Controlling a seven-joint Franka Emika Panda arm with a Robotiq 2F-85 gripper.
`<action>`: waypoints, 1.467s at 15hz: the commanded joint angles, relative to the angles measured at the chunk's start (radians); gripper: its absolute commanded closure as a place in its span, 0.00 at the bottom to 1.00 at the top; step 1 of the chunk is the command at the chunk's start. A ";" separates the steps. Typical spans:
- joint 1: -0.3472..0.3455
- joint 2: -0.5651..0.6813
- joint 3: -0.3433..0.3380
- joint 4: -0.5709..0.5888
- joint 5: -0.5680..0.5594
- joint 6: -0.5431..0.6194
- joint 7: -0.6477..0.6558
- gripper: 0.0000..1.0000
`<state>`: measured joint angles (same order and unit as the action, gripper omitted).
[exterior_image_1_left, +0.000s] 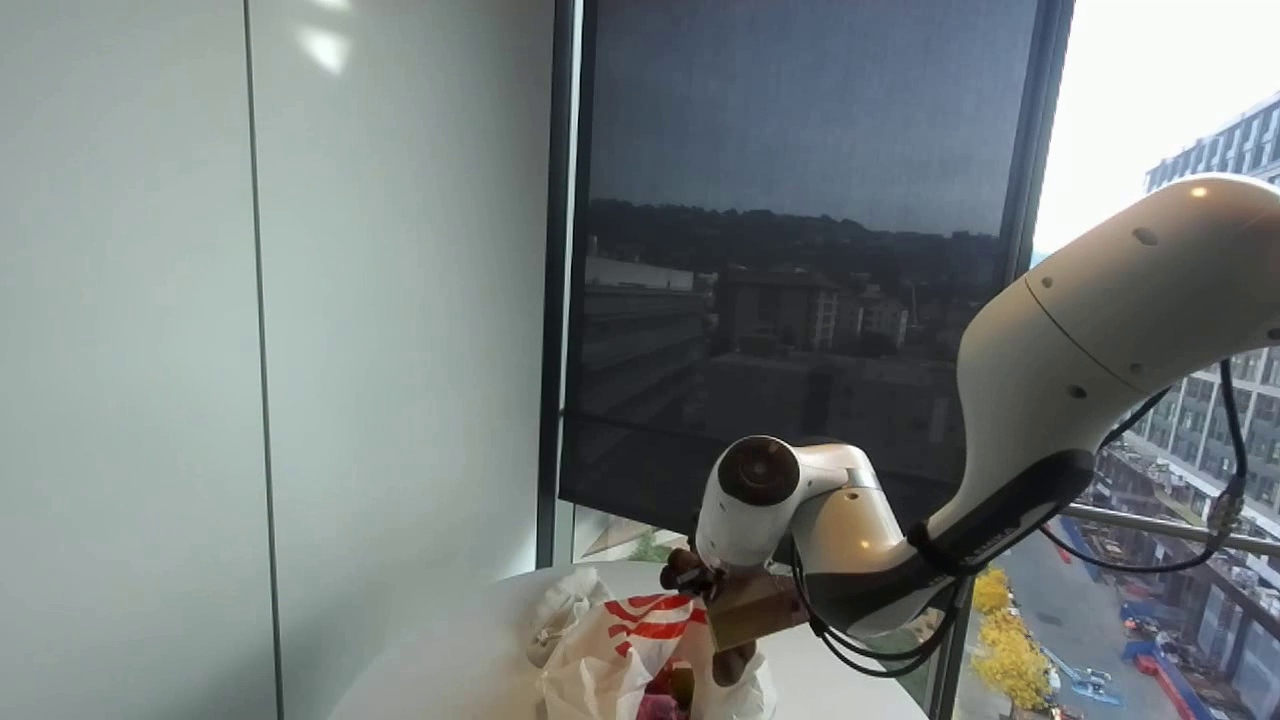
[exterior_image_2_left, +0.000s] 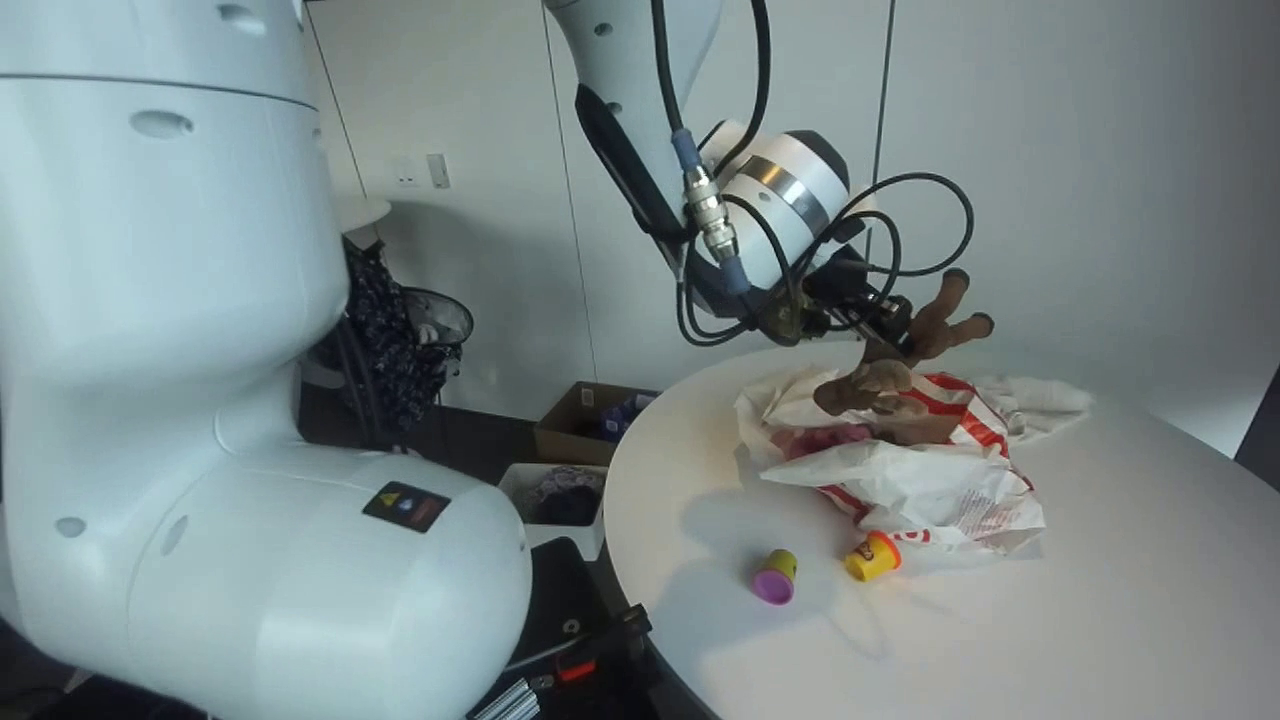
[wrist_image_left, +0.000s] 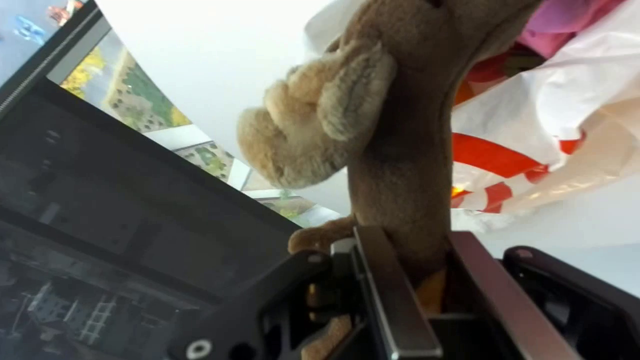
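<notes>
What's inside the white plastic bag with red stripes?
Inside the bag, a pink item and something darker show, neither identifiable; the bag's folds and the brown plush toy hide the rest.

The wrist view crops the plush toy (wrist_image_left: 407, 150) at top — the bag (wrist_image_left: 550, 120) at right.

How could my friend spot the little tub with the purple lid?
In an exterior view, find the white table, then the bag beneath the brown toy. Your tub lies near the bag, with a gap between them. Its lid is purple, while the neighbouring tub, right by the bag, has an orange one.
</notes>
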<state>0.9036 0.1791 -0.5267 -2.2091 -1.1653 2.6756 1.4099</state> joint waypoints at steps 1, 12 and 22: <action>-0.071 0.118 0.040 0.045 0.015 0.237 -0.023 0.95; -0.326 0.389 0.227 0.117 0.174 0.427 -0.229 0.95; -0.670 0.412 0.646 0.146 0.461 0.194 -0.682 0.95</action>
<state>0.2981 0.5715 0.0313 -2.1160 -0.7633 2.9228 0.8521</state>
